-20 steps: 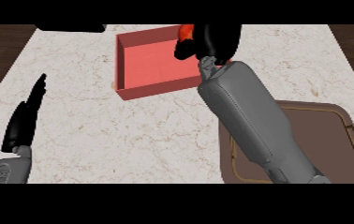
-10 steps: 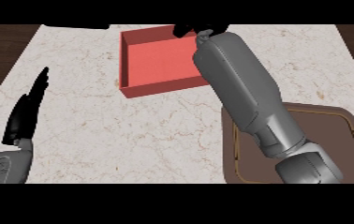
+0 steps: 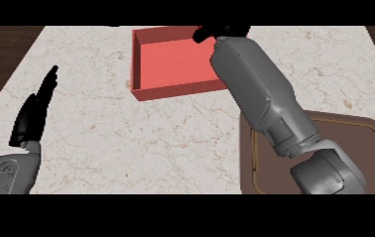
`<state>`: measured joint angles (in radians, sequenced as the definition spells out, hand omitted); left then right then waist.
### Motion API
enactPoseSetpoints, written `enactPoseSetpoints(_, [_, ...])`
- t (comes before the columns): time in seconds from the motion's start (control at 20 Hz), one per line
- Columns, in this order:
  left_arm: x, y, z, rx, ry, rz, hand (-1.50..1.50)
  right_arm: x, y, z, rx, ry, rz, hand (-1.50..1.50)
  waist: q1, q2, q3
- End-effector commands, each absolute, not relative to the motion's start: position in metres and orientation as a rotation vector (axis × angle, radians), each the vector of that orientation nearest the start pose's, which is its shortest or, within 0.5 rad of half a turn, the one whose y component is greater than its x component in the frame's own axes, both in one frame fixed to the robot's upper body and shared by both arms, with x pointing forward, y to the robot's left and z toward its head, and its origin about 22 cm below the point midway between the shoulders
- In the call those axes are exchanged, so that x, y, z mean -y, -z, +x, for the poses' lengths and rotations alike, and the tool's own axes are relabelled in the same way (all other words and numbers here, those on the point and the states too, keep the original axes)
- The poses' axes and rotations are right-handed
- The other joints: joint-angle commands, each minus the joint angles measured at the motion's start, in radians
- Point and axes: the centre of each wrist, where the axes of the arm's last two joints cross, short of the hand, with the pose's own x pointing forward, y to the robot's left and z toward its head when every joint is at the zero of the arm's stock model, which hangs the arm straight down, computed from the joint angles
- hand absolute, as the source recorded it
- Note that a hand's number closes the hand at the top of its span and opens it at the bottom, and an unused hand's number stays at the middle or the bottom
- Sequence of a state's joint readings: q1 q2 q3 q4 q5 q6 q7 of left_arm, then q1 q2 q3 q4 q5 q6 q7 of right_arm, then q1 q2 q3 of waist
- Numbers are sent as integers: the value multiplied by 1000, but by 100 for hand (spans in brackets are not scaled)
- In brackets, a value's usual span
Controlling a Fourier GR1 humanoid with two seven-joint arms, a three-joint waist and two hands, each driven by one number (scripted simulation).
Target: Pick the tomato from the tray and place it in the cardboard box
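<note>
Head view: the red box [image 3: 176,90] sits at the upper middle of the frame on the pale counter [image 3: 147,147]. The right forearm [image 3: 256,82] crosses up from the lower right, over the box's right wall. The right hand [image 3: 219,31] shows only as a dark patch at the box's far right corner by the top edge; whether it is open or closed cannot be told. The tomato cannot be seen. The brown tray [image 3: 351,147] lies at the lower right. The left hand [image 3: 33,117] rests at the left edge with straight fingers, holding nothing.

Grey right forearm [image 3: 256,92] overhangs red open-topped box [image 3: 172,57], right wall blocked. Pale marble counter [image 3: 147,137] left of brown tray [image 3: 345,144]: open.
</note>
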<state>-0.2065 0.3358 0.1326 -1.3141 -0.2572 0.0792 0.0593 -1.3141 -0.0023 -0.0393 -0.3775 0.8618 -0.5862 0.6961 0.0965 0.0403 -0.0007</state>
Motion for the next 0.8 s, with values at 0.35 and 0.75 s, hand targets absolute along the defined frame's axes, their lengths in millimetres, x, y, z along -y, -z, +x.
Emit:
enactPoseSetpoints(0.35, [-319,-25,291,1445,290,560,0,70,-140,459,1397,-209,-969,-150,18,7,1])
enactPoseSetpoints(0.75, [-320,-14,285,1409,273,588,0,67,-155,460,1586,84,-960,-150,-14,-10,1])
